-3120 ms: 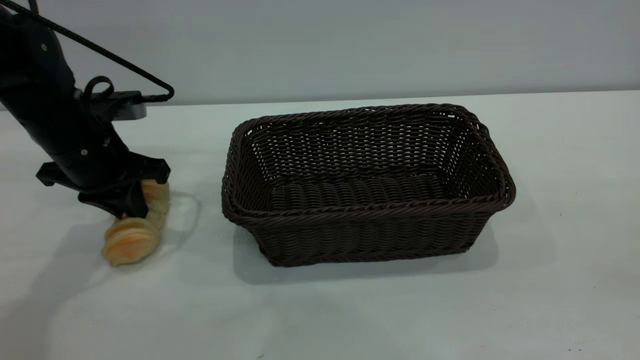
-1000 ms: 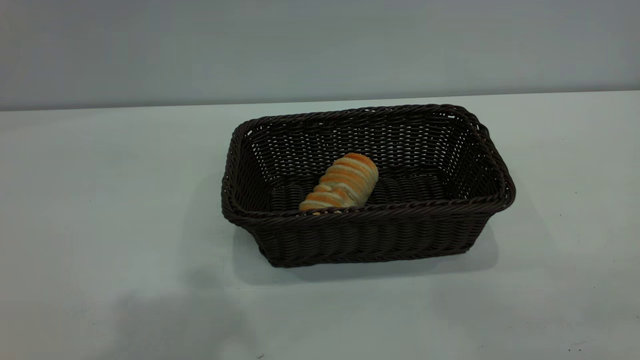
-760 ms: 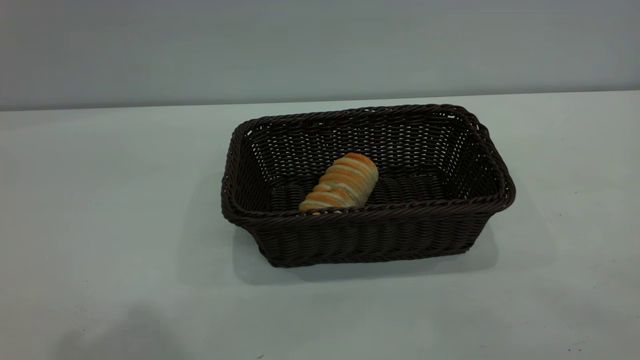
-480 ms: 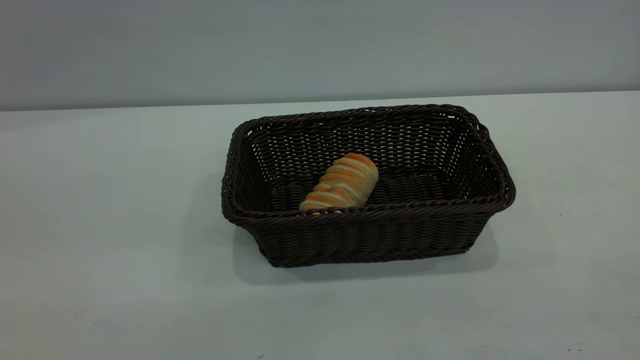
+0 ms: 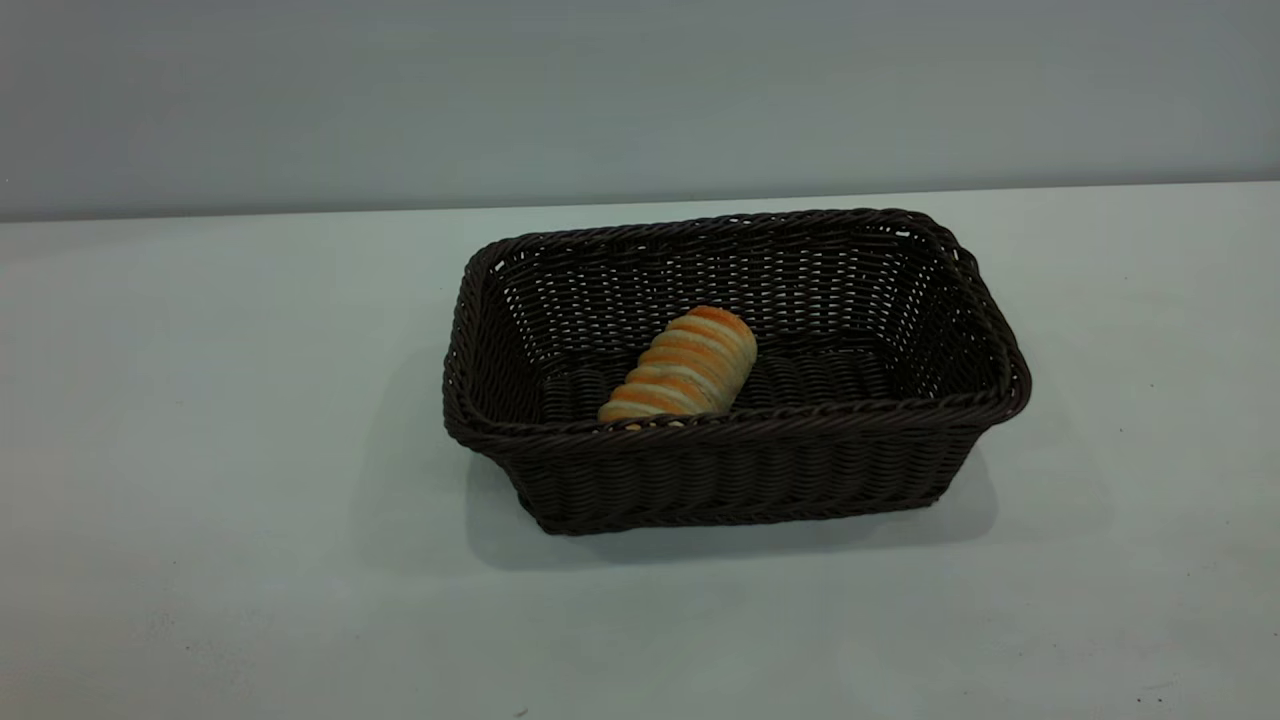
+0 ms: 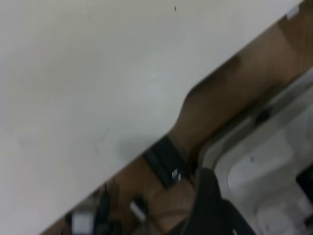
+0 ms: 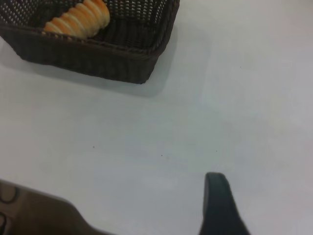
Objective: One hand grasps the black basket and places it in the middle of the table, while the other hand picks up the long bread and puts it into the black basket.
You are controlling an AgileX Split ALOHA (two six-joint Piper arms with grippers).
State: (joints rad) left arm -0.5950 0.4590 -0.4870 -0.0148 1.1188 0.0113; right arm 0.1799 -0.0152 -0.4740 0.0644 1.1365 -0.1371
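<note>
The black basket [image 5: 742, 424] stands in the middle of the white table [image 5: 200, 400]. The long bread [image 5: 685, 365] lies inside it, left of centre, slanting with one end against the front wall. No arm shows in the exterior view. The right wrist view shows the basket's corner [image 7: 98, 56] with the bread [image 7: 78, 19] in it; my right gripper [image 7: 222, 208] hangs well apart from it over bare table. My left gripper [image 6: 210, 205] is off past the table's edge, above the floor, away from the basket.
In the left wrist view the table's edge [image 6: 181, 105] runs diagonally, with brown floor and a pale frame [image 6: 254, 161] beyond it. A grey wall stands behind the table. A few dark specks dot the tabletop.
Three seconds ago the left gripper was on the bread on the table left of the basket. Since one second ago the bread has lain still in the basket; an arm's shadow has left the front left.
</note>
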